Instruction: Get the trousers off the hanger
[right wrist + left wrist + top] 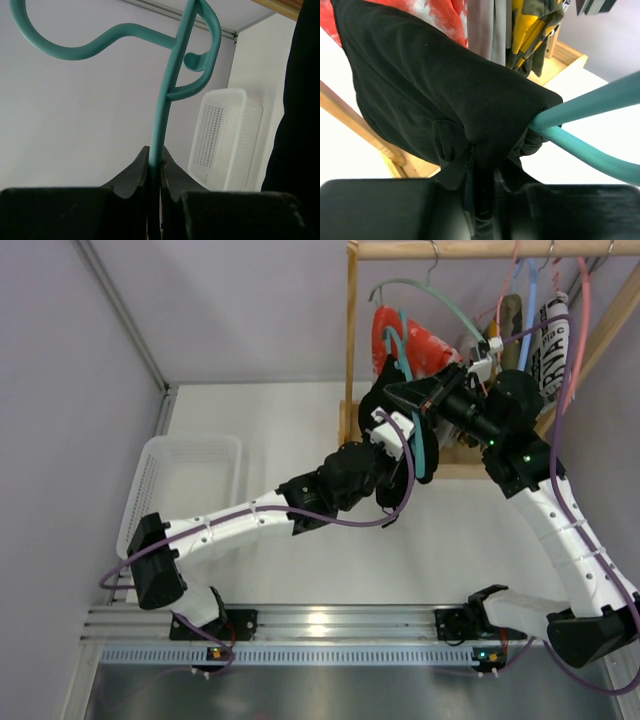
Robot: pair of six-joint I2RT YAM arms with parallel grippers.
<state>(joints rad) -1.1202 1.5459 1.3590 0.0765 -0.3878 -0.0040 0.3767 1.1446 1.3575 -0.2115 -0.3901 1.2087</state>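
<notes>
Left gripper is closed on a fold of the trousers. Black fabric is pinched between both fingers beside a seam, and no gap shows between the jaws. Right gripper is closed on the thin shaft of the hanger, with the fingertips pressed against either side of the teal rod.

Position of the trousers: draped over one end of the hanger, held up in front of the rack. In the left wrist view, two teal hanger arms emerge from the fabric on the right side. The trousers are not yet off the hanger.

Hanger hook: curves upward above the right gripper and hangs free below the rail.

Surroundings: a red garment hangs just behind the trousers. Grey and yellow garments hang beside it. A basket sits on the table to the left, well apart from the trousers.
</notes>
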